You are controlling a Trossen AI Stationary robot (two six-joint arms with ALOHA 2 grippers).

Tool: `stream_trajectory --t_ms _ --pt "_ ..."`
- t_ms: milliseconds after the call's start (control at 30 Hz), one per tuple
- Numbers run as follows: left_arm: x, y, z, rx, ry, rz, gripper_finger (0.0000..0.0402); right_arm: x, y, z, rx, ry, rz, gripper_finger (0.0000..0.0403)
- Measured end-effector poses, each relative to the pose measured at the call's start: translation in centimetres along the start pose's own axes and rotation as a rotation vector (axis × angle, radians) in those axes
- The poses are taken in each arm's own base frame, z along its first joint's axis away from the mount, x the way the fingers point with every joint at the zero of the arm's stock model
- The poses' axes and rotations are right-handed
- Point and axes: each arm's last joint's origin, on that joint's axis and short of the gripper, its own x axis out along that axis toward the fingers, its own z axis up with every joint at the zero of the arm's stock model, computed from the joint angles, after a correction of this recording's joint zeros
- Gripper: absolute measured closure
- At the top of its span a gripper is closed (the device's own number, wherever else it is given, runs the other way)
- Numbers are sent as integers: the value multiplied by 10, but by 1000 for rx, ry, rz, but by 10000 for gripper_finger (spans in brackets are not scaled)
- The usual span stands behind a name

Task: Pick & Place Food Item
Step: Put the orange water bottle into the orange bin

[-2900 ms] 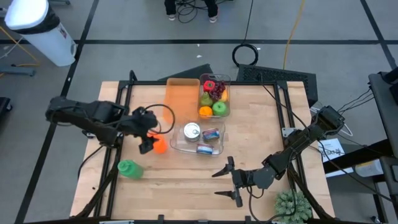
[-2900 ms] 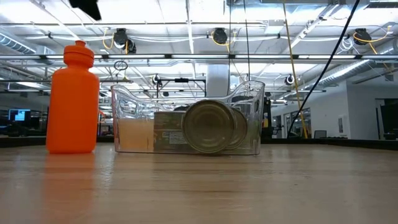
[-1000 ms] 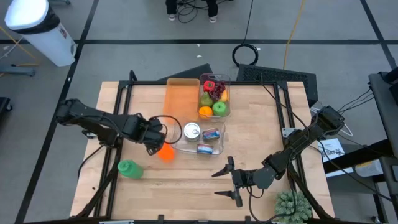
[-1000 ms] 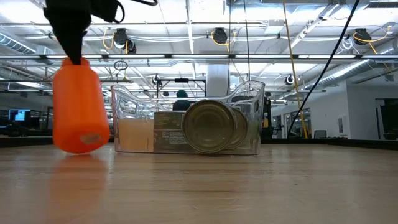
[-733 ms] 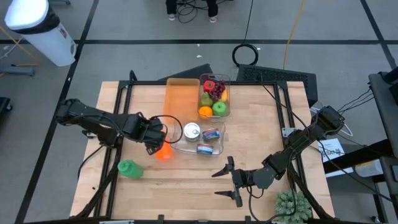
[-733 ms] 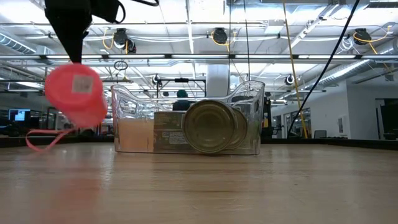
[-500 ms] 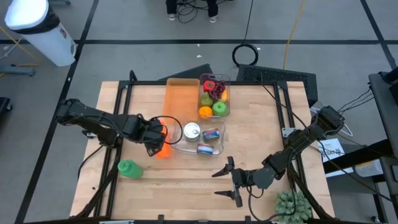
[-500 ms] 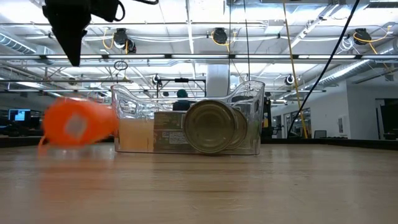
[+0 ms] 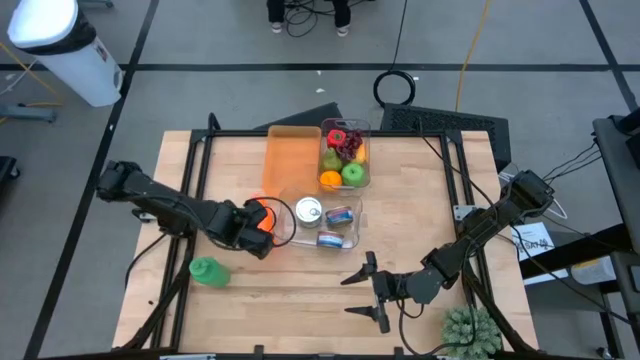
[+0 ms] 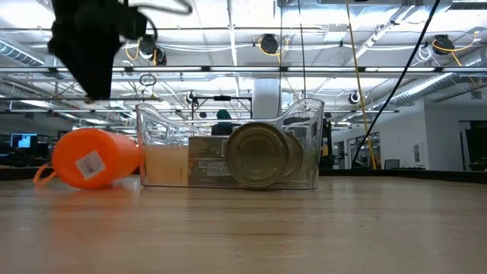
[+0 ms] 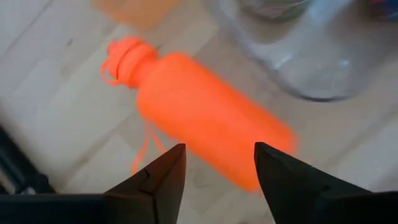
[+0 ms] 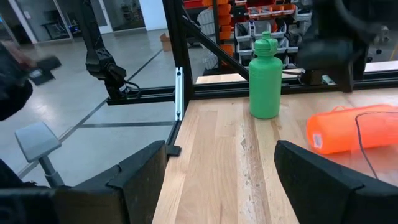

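Note:
An orange bottle (image 9: 263, 214) lies on its side on the table beside a clear bin (image 9: 350, 238) that holds several cans (image 10: 257, 155). In the low view the bottle's base (image 10: 90, 163) faces the camera. My left gripper (image 11: 217, 155) hangs open just above the bottle (image 11: 205, 118), fingers pointing down, touching nothing. A second clear bin (image 9: 364, 133) at the far side holds fruit (image 9: 343, 155). My right gripper (image 9: 358, 295) waits open near the table's front edge, pointing level toward the left.
A green bottle (image 9: 206, 271) stands upright near the front left, also in the right wrist view (image 12: 266, 78). An orange tray (image 9: 291, 160) lies left of the fruit bin. A spiky green plant (image 9: 470, 332) sits at the front right corner. Bare wood lies on the table's right half.
The orange bottle, tilted under my left gripper a second ago, has fallen onto its side and rolled until it lies beside the can bin. My left gripper has sunk clearly, with hardly any sideways shift, and it has rolled about its own line.

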Motion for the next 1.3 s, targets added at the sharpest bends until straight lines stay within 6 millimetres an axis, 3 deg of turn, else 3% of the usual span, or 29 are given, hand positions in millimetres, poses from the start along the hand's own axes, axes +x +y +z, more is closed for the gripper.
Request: stream_trajectory --t_ms 300,633,1000,1300 --pt "61 23 -18 -174 79 221 141 0 0 0 1 0 0 122" --pt "72 28 -16 -179 70 228 110 0 0 0 4 0 0 122" --pt "75 35 -5 -134 -15 280 133 0 0 0 5 0 0 122" --pt "108 68 -3 -253 50 388 170 0 0 0 6 0 0 122"
